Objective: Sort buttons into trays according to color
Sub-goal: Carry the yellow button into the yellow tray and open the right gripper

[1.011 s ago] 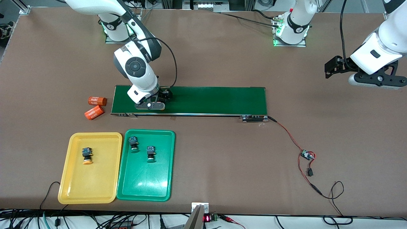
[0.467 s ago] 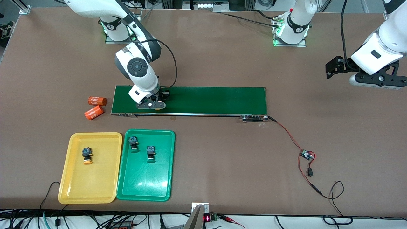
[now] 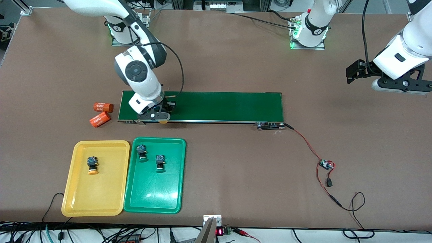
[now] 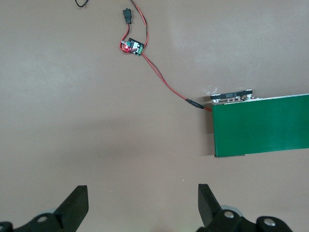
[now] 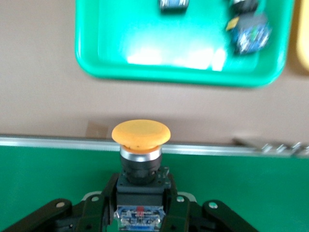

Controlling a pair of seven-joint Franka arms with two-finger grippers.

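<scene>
Nearest the front camera, at the right arm's end of the table, the yellow tray (image 3: 96, 199) and the green tray (image 3: 152, 199) are set side by side. One yellow-capped button (image 3: 91, 164) is seen lying in the yellow tray. Two green-capped buttons (image 3: 141, 152) (image 3: 159, 162) are seen in the green tray, in its half farther from the camera.

Farther from the camera, the dark-green conveyor belt (image 3: 222, 106) is laid across the table. The right gripper (image 3: 158, 116) is positioned over the belt's edge at the right arm's end, its jaws clamped on the dark body of the fourth button (image 5: 140, 159); the yellow-orange cap is pointed toward the trays. Two orange cylinders (image 3: 103, 107) (image 3: 100, 119) are noted on the table beside that end of the belt.

The left gripper (image 4: 142, 208) is held over bare table at the left arm's end, waiting, its jaws wide apart with nothing between them. A small circuit board (image 3: 326, 164) on red wire is seen near the belt's other end.
</scene>
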